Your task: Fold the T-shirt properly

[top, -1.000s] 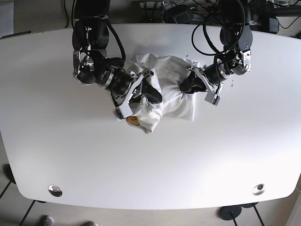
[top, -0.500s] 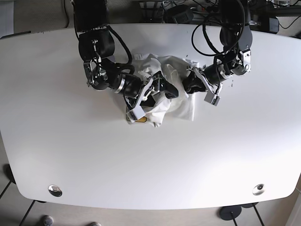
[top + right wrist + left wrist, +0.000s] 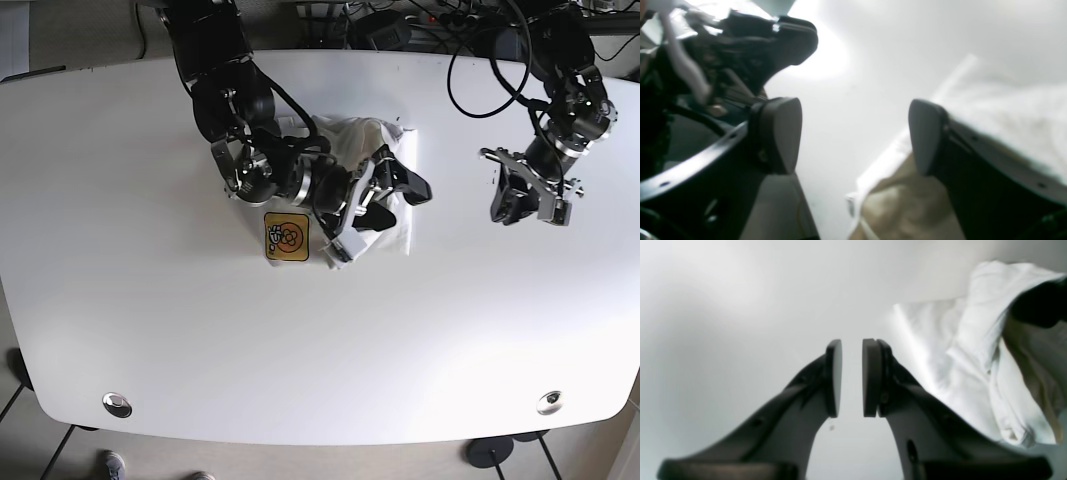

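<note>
The white T-shirt (image 3: 345, 135) lies bunched at the table's back middle, with a square yellow print (image 3: 286, 236) showing at its left front. My right gripper (image 3: 392, 200) hangs over the shirt's right part, jaws wide open and nothing between them. In the right wrist view (image 3: 853, 136) the shirt's cloth (image 3: 1007, 110) lies under one finger. My left gripper (image 3: 503, 205) is off to the right above bare table, apart from the shirt. In the left wrist view (image 3: 851, 378) its pads stand almost together with only a thin slit, holding nothing, and the shirt (image 3: 973, 356) lies off to its right.
The white table (image 3: 320, 340) stretches wide in front of the shirt. Two round metal fittings (image 3: 117, 404) (image 3: 549, 402) sit near the front corners. Cables and equipment (image 3: 400, 20) crowd the space behind the back edge.
My right arm swept rightward across the shirt and the yellow print now lies uncovered. My left gripper let go of the shirt's right edge and pulled away to the right.
</note>
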`<state>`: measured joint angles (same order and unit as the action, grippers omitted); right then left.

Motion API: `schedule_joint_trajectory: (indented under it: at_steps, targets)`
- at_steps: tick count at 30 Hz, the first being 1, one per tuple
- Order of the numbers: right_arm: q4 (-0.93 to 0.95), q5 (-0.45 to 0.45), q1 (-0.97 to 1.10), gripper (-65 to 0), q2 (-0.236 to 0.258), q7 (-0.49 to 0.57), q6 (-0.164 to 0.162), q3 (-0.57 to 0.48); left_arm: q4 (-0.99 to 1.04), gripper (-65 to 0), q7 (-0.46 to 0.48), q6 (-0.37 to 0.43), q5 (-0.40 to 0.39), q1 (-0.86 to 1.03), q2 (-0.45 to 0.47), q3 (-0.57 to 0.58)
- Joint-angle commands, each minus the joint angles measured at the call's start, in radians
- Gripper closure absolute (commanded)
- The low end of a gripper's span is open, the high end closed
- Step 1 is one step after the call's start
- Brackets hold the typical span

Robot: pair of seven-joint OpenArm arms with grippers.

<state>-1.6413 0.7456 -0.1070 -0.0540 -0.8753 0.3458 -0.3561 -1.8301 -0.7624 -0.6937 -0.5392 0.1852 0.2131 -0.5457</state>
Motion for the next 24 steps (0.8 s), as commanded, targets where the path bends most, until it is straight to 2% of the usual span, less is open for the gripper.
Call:
schedule_joint_trajectory:
  at_steps: [1, 4, 9, 10, 12, 16, 21, 24]
  targets:
    - [-0.027, 0.03, -0.029, -47.4, -0.01, 0.018, 0.0, -0.001, -0.02, -9.3, 0.027, -0.004, -0.023, 0.017, 0.058, -0.03]
    - [-0.095, 0.028, -0.021, -47.4, 0.004, 0.018, 0.0, 0.006, -0.018, -9.3, 0.027, -0.004, -0.022, 0.035, 0.102, -0.035]
    - [-0.228, 0.027, 0.019, -47.4, 0.092, 0.018, -0.004, 0.009, 0.014, -9.3, 0.027, -0.004, -0.022, 0.041, 0.104, -0.034]
    - [-0.244, 0.028, 0.036, -47.4, 0.121, 0.018, -0.004, 0.025, 0.008, -9.3, 0.027, -0.004, -0.022, 0.053, 0.102, -0.011]
    - [-0.242, 0.027, 0.071, -47.2, 0.138, 0.018, -0.004, 0.059, 0.007, -9.3, 0.028, -0.004, -0.022, 0.056, 0.104, 0.036]
    - [-0.201, 0.021, 0.109, -47.2, 0.139, 0.018, 0.002, 0.136, 0.008, -9.3, 0.028, -0.004, -0.022, 0.058, 0.093, 0.055]
    - [-0.018, 0.021, 0.031, -47.2, 0.144, 0.02, 0.002, 0.133, 0.007, -9.3, 0.031, -0.004, -0.023, 0.078, 0.075, 0.054]
    - [0.079, 0.021, -0.029, -47.2, 0.108, 0.048, 0.003, 0.098, 0.007, -9.3, 0.031, -0.004, -0.023, 0.079, 0.073, 0.052]
